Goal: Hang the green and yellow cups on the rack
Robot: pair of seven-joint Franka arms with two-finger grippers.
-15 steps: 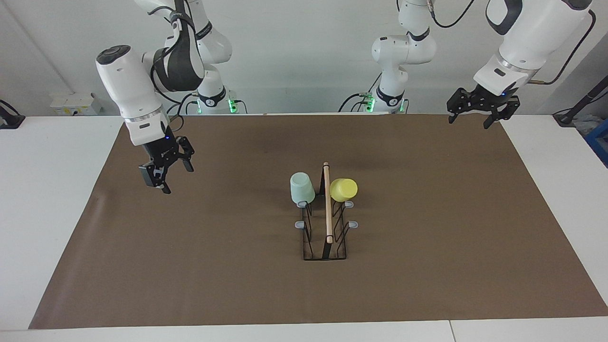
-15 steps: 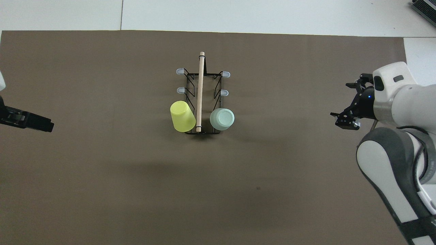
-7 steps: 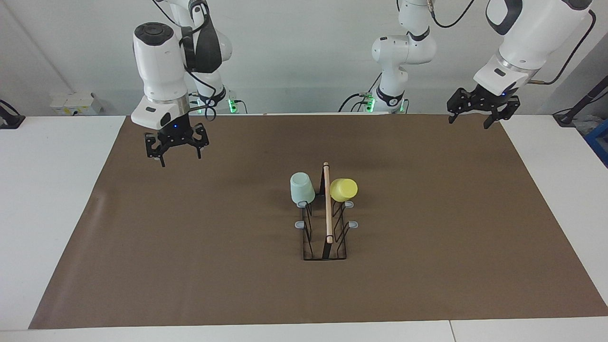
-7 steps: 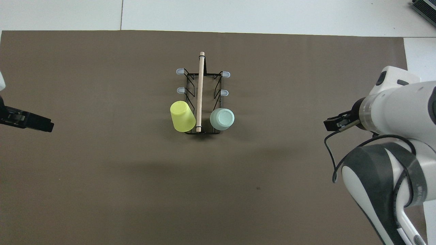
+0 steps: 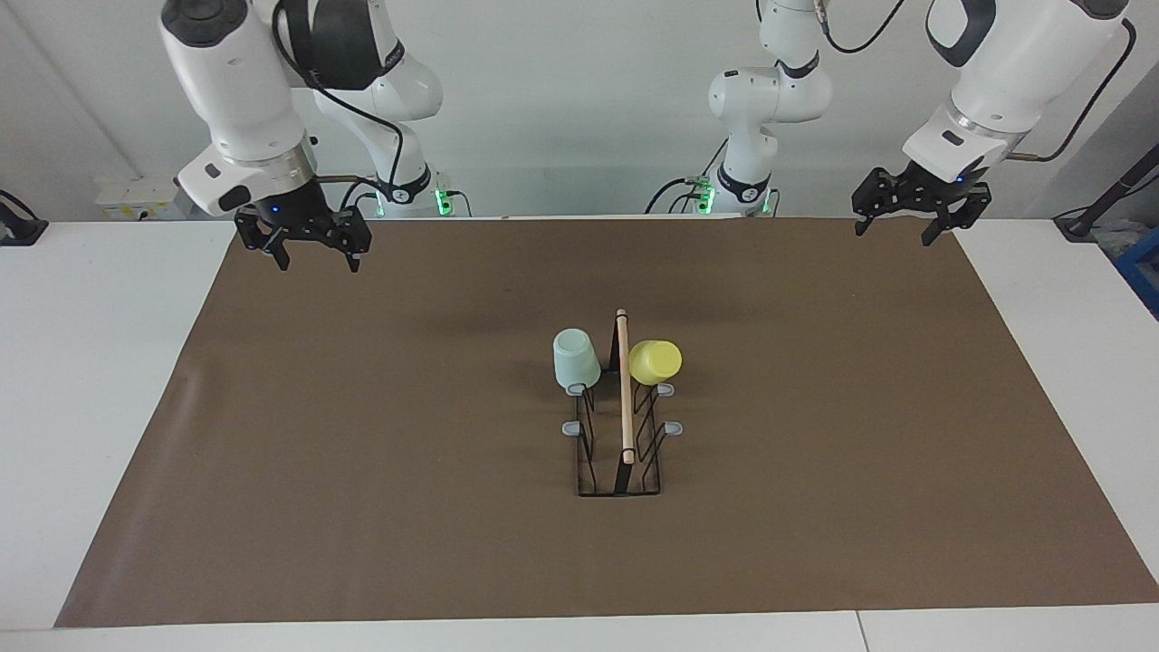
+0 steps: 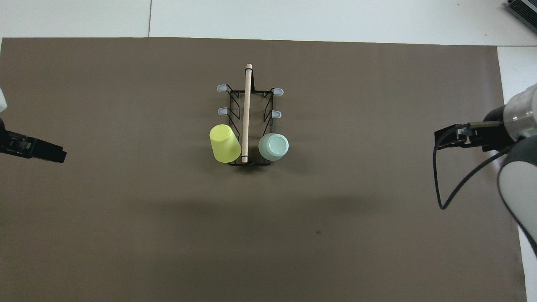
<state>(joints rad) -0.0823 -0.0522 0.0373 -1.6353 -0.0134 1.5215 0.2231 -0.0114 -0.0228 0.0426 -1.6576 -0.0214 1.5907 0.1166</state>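
Overhead view: both cups hang on rack, well apart from right pincer

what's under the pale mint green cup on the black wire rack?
The pale mint green plastic cup sits upside down over the black wire rack, at its end nearest the robots, beside the bright yellow cup. The prong under it is covered; black wire shows below its rim.

Even, bright overhead light fills both views — no glare. Soft, faint shadows lie on the brown mat beside the rack and nearer the robots. Both views stay sharp, with the white table slightly washed out.
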